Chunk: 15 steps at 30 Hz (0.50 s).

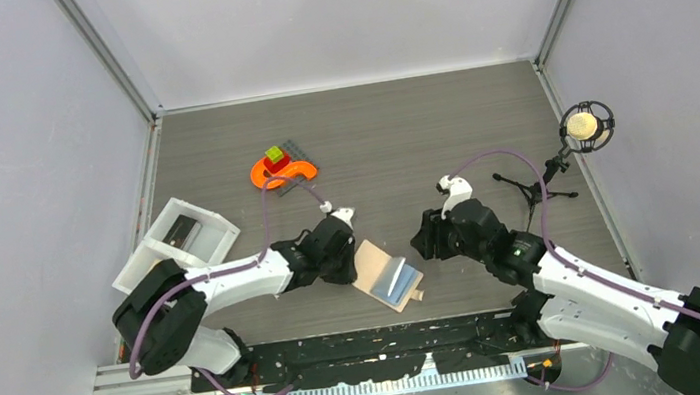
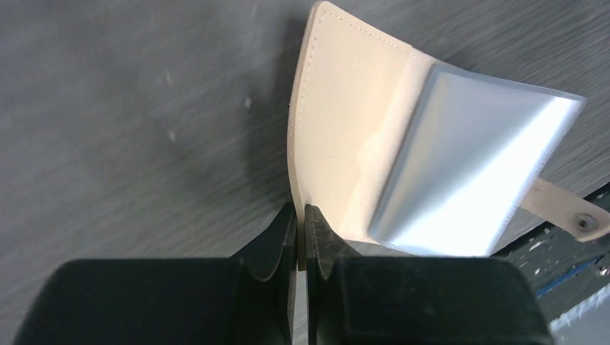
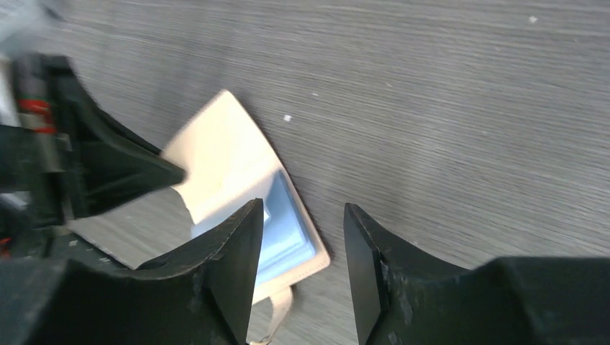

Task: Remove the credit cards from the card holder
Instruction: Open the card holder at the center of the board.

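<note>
Two arms reach in from the near edge over one grey wood-grain table [image 1: 398, 131]. The left gripper [image 1: 345, 258] is clenched on the card holder [image 1: 388, 273]. In the left wrist view its two fingers [image 2: 277, 237] are pinched tight on the edge of the beige flap. The right gripper [image 1: 424, 241] hangs just right of the holder with its jaws spread, gripping nothing. It does not touch the table.

One white two-compartment tray [image 1: 138, 267] sits at the left, well apart from the holder. Its far compartment holds one dark flat rectangle [image 1: 182, 230], too small to name.

The holder lies open near the table's front edge, between the two grippers. One pale blue inner face [image 2: 467, 172] shows, and one small snap tab [image 2: 568, 212] sticks out toward the edge.

Farther back lies one orange S-shaped toy [image 1: 283, 172] with one red block [image 1: 276, 163] and one green block [image 1: 273, 152] on it. One microphone [image 1: 586, 125] on a small tripod stands at the right.
</note>
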Tool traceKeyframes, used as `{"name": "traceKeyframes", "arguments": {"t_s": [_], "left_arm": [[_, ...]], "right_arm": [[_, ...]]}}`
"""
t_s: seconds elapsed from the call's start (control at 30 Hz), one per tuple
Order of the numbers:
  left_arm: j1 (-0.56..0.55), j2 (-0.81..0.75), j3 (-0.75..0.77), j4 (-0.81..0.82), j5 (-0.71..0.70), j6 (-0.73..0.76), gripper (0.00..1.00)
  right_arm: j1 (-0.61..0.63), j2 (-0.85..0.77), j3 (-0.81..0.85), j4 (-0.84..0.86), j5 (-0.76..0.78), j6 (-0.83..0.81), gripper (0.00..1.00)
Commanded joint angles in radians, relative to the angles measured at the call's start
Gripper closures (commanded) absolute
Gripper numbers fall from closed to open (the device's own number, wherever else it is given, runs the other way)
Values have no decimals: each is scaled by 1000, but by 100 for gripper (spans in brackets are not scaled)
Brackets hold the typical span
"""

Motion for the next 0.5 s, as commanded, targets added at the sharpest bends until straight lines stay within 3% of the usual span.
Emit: {"name": "traceKeyframes", "arguments": {"t_s": [0.0, 0.23, 0.47], "left_arm": [[-5, -60, -85, 51, 34, -167, 91], [-22, -191, -191, 40, -97, -345, 98], [-35, -325, -321, 110, -222, -555, 100]], "right_arm": [[-1, -38, 79, 5, -85, 72, 47], [21, 29, 70, 83, -241, 168, 49], [122, 103, 72, 147, -214, 227, 36]]}}
